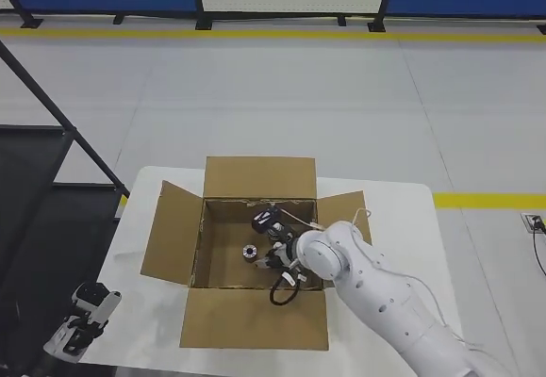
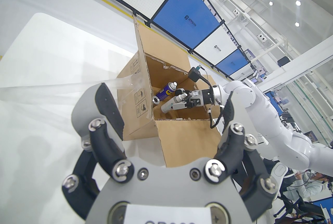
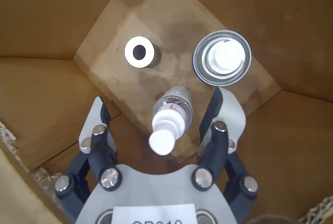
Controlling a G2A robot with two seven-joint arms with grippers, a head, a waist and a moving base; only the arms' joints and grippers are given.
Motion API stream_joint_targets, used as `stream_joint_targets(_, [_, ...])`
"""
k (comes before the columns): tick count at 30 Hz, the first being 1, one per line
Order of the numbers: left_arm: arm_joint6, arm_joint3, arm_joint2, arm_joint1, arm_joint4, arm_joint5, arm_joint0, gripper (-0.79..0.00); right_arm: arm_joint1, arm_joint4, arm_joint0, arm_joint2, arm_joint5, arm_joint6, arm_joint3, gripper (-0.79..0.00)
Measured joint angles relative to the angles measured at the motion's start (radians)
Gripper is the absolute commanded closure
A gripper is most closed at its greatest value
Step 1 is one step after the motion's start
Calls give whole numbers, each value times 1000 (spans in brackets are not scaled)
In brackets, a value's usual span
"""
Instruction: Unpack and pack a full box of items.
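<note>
An open cardboard box (image 1: 216,316) stands on the white table (image 1: 395,203). Inside stand a blue spray can (image 3: 222,57) with a white cap, a short metal cylinder (image 3: 139,52) with a hole through it, and a clear bottle (image 3: 173,108) with a white cap. My right gripper (image 3: 158,96) is down inside the box, open, its fingers on either side of the bottle and apart from it. From the left wrist view, the right gripper (image 2: 186,101) sits by the can (image 2: 166,91). My left gripper (image 2: 166,105) is open and holds nothing, off the table's near left corner (image 1: 82,325).
The box's four flaps (image 1: 169,231) are folded outward over the table. A black frame (image 1: 46,104) and a dark panel stand to the left of the table. Bare white tabletop lies to the right of the box.
</note>
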Motion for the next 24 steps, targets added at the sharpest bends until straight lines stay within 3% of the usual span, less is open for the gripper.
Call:
stream_joint_targets(6, [0, 0, 0, 0, 0, 0, 0, -785, -3, -32, -9, 2, 36, -16, 11, 0])
stream_joint_targets(11, [0, 0, 0, 0, 0, 0, 0, -785, 13, -64, -51, 40, 35, -49, -71, 0])
stream_joint_targets(17, [0, 0, 0, 0, 0, 0, 0, -785, 67, -195, -192, 155, 61, -79, -356, 0])
stream_joint_targets(24, [0, 0, 0, 0, 0, 0, 0, -785, 136, -431, -485, 412, 179, -159, -851, 0])
